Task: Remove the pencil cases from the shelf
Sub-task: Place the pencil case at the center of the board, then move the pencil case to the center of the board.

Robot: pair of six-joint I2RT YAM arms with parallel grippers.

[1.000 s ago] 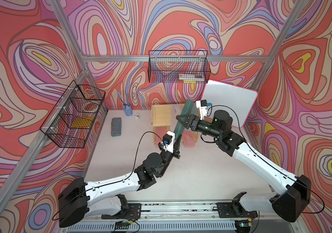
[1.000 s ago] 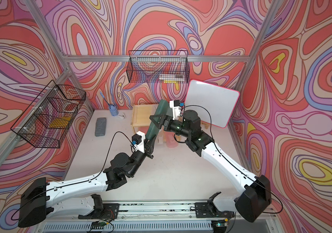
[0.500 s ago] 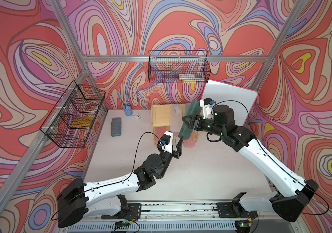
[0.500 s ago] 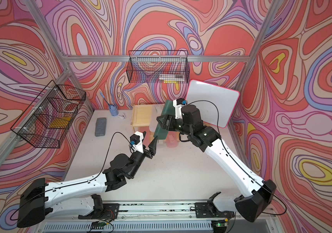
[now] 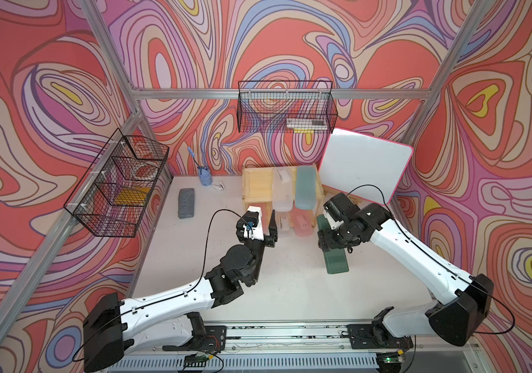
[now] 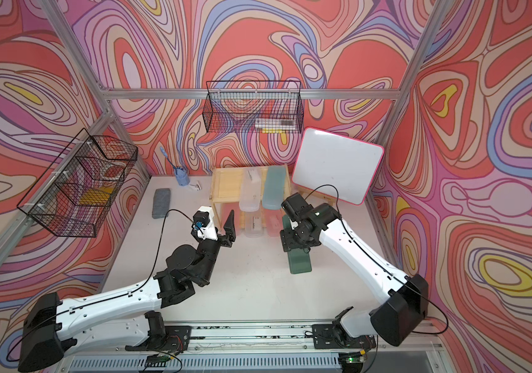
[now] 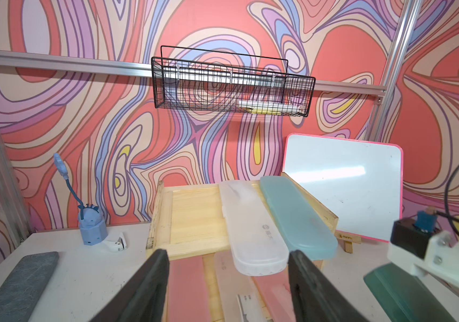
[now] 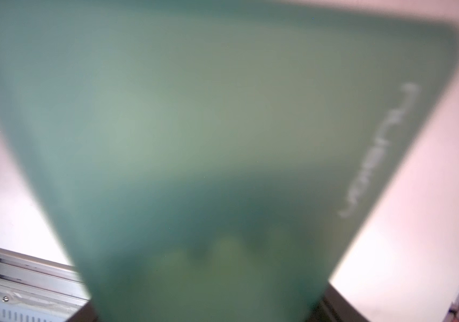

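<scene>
1. A blurred green surface with faint pale lettering along one edge almost fills the right wrist view. It is a long, flat, round-ended plastic box, the dark green pencil case. Dark fingers show at the bottom edge, on both sides of it.
2. In both top views the right gripper covers the middle of that case. Its jaws are closed across the case's width. I cannot tell whether the case's near end touches the white tabletop.
3. The second pink pencil case shows in the left wrist view, cut off at the frame edge. In the top views the left gripper hides part of it.
4. The left gripper has its two black fingers spread wide with nothing between them. It sits just in front of the small two-tier light wooden shelf.
5. The dark green pencil case is off the shelf, in front of its right corner.
6. Two cases lie side by side on the rimmed top tier and overhang its front edge: the upper frosted clear pencil case and the translucent teal pencil case.
7. On the lower tier, the lower frosted clear pencil case lies beside the pink pencil case.
8. A pink-framed whiteboard leans just beside the shelf's right side.
9. A black wire basket hangs on the back wall, and a tiered wire basket hangs on the left wall.
10. A grey felt-like block and a blue holder stand well to the left of the shelf.
</scene>
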